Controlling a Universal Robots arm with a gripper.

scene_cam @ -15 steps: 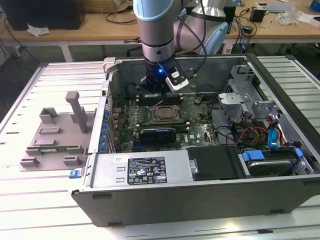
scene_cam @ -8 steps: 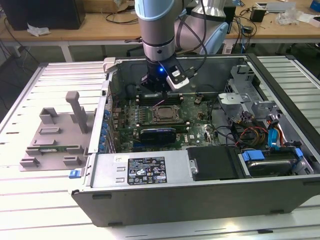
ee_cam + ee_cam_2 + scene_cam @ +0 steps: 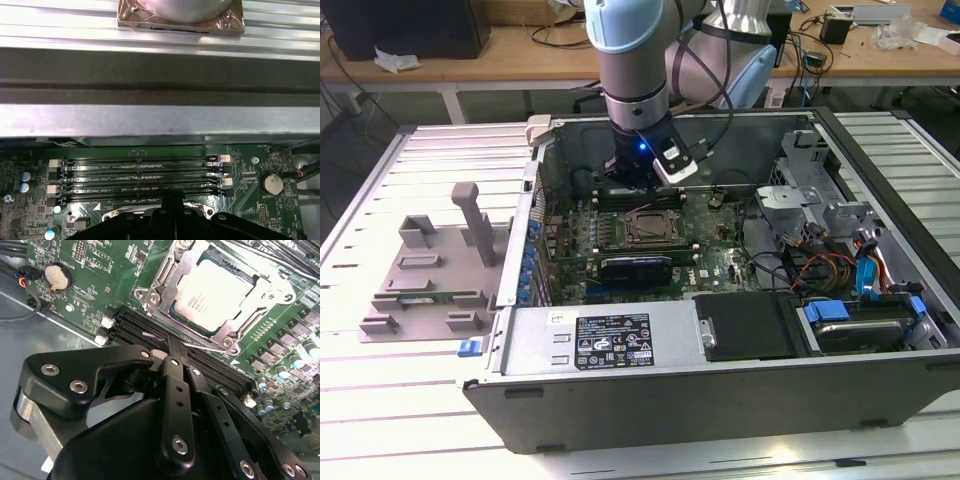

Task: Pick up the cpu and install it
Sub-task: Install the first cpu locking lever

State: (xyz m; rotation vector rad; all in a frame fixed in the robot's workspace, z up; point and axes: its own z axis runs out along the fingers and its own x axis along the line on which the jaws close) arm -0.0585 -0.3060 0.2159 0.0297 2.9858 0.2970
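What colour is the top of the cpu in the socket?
Pale silvery grey with small dark print. The cpu shows best in the second wrist view, seated in its metal socket frame.

The cpu (image 3: pixel 217 292), a flat square chip with a pale silvery top, is seated level inside the motherboard's metal socket frame (image 3: pixel 160 277).

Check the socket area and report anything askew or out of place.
Nothing stands out. The cpu lies flat and square inside the socket frame. The memory slots beside it run straight and parallel. The gripper hangs just over those slots, fingers together, holding nothing.
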